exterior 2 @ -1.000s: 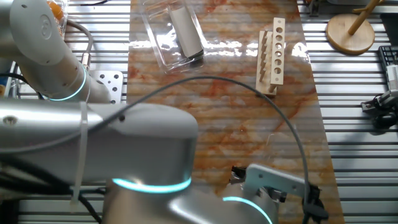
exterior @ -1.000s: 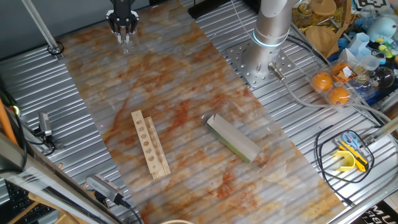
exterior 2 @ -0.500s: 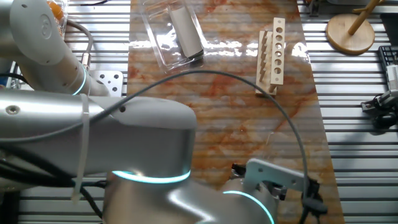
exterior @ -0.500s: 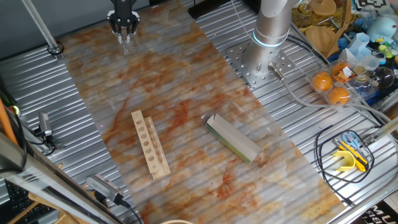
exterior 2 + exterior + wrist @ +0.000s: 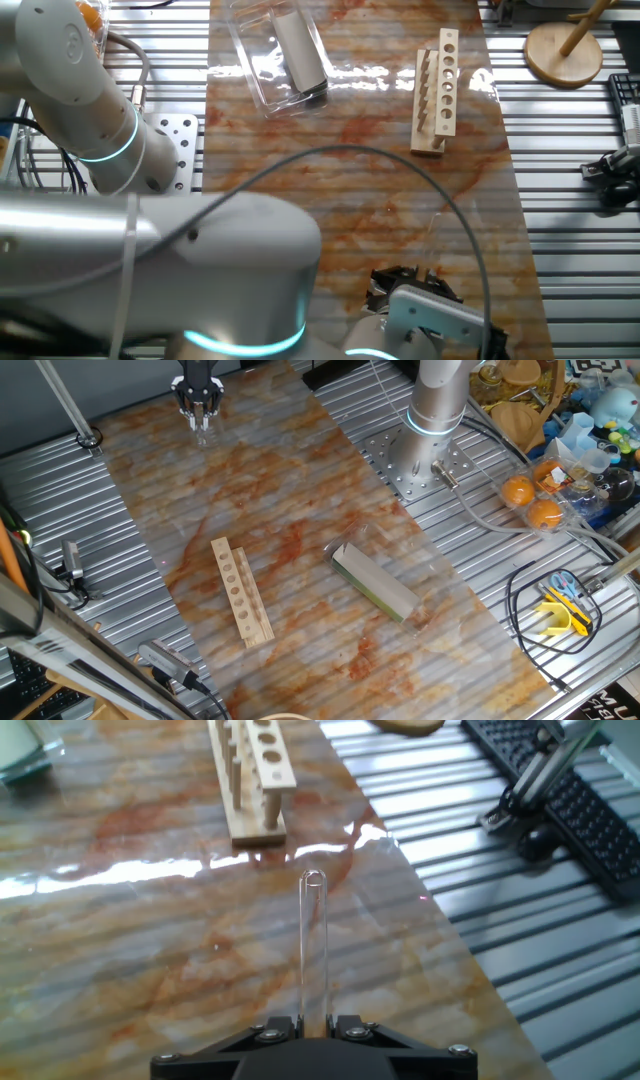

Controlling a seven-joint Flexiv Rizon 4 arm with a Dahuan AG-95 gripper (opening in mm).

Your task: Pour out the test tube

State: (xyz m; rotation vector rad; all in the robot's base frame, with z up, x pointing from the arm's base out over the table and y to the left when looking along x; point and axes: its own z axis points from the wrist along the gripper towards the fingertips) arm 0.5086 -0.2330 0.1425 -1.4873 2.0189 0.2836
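Almost nothing has moved in one fixed view, but in the other fixed view the big arm has swung a bit and the gripper (image 5: 415, 283) now shows better near the bottom of the mat. The gripper (image 5: 314, 1023) has its two fingers pinched on the test tube (image 5: 313, 945), which sticks straight out from them with its open end far from the hand. In one fixed view the gripper (image 5: 197, 412) hangs over the far end of the mat, well apart from everything else. The glass is so clear that I cannot tell if anything is inside it.

To pour well, I think the hand should first carry the tube over the clear box (image 5: 395, 575), then tip it slowly so the open end goes down. Holding it tight matters, because smooth glass may slip.

The wooden rack (image 5: 241, 592) lies flat on the mat (image 5: 300, 510), near the clear box. The rack (image 5: 252, 770) sits beside the path between the tube and the box, so the hand need not pass above it. Oranges (image 5: 532, 501) and scissors (image 5: 566, 588) lie off to the side, out of the way.
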